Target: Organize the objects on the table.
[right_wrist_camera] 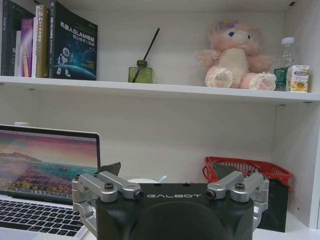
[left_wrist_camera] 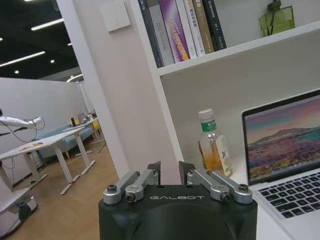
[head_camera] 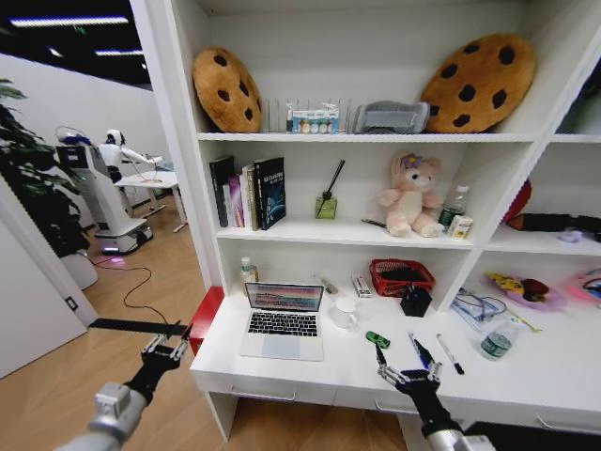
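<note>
Worktop (head_camera: 310,371): long, white, drawers along the front edge, under a white shelving unit. Nothing on it looks sorted yet; judged from the layout, the task is at or near its start.

Items as they lie:
- Silver laptop (head_camera: 283,321), lid up and screen lit, toward the left part of the worktop.
- White cup (head_camera: 345,313) just right of the laptop.
- Small green item (head_camera: 377,339) loose in the open middle, near the front.
- Two pens (head_camera: 436,352) side by side, right of the green item, just ahead of the right hand.
- Clear bottle with green label (head_camera: 496,341) farther right, standing upright.
- Red basket (head_camera: 402,276) and a small black holder (head_camera: 415,301) at the back, near the wall.
- Orange-drink bottle (left_wrist_camera: 212,148) upright at the back left, beside the laptop.

Right hand (head_camera: 408,378): over the front edge of the worktop, close behind the pens and green item, fingers spread apart, holding nothing. The right wrist view shows the two finger linkages set wide.

Left hand (head_camera: 164,351): off the left end of the worktop, over the floor, empty. In the left wrist view its fingertips (left_wrist_camera: 155,167) stand close but with a narrow gap between them, gripping nothing.

Left to do, by my reading: everything. Pens, green item and labelled bottle are scattered.
</note>
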Available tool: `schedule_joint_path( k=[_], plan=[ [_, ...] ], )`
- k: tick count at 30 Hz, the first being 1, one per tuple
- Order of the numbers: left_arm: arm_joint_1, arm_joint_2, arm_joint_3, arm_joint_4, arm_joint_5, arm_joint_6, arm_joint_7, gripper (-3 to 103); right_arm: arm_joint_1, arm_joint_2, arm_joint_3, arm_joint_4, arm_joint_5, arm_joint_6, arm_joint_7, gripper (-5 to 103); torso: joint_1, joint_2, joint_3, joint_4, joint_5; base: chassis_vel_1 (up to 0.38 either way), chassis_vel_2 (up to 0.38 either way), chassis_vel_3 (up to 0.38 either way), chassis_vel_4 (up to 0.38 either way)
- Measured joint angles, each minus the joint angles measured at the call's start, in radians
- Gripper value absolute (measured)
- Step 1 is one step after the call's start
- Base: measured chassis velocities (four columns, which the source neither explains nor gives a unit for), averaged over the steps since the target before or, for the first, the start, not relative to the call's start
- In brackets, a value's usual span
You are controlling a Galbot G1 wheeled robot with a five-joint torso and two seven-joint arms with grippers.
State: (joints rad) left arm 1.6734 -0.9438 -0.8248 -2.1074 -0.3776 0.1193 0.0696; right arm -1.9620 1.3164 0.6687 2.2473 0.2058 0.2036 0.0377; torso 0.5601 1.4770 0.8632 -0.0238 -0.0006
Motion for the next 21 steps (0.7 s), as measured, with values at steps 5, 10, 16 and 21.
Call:
schedule_joint_path(
  k=[5,10,16,21],
  plan=[
    [-0.117,0.158,0.035,0.095,-0.060,-0.017,0.054,4,0.000,-0.001,0.010,-0.015,0.009,0.005,-0.003,100,0.000,0.000,0.000,-0.0005,0.0003,0.000,0.000,0.000,0.000],
    [-0.207,0.278,0.042,0.236,-0.060,-0.091,0.185,0,-0.001,-0.006,0.022,-0.029,0.018,0.013,-0.005,100,0.000,0.000,0.000,-0.0002,0.0005,0.000,0.000,0.000,0.000],
    [-0.347,0.350,0.146,0.329,-0.053,-0.113,0.265,0,0.000,-0.007,0.022,-0.045,0.028,0.017,-0.009,100,0.000,0.000,0.000,0.0001,0.0006,0.000,0.000,0.000,0.000],
    [-0.584,0.383,0.360,0.428,-0.010,-0.111,0.286,0,0.009,-0.007,0.016,-0.052,0.027,0.024,-0.015,100,0.000,0.000,0.000,-0.0003,0.0007,0.000,0.000,0.000,0.000]
  ],
)
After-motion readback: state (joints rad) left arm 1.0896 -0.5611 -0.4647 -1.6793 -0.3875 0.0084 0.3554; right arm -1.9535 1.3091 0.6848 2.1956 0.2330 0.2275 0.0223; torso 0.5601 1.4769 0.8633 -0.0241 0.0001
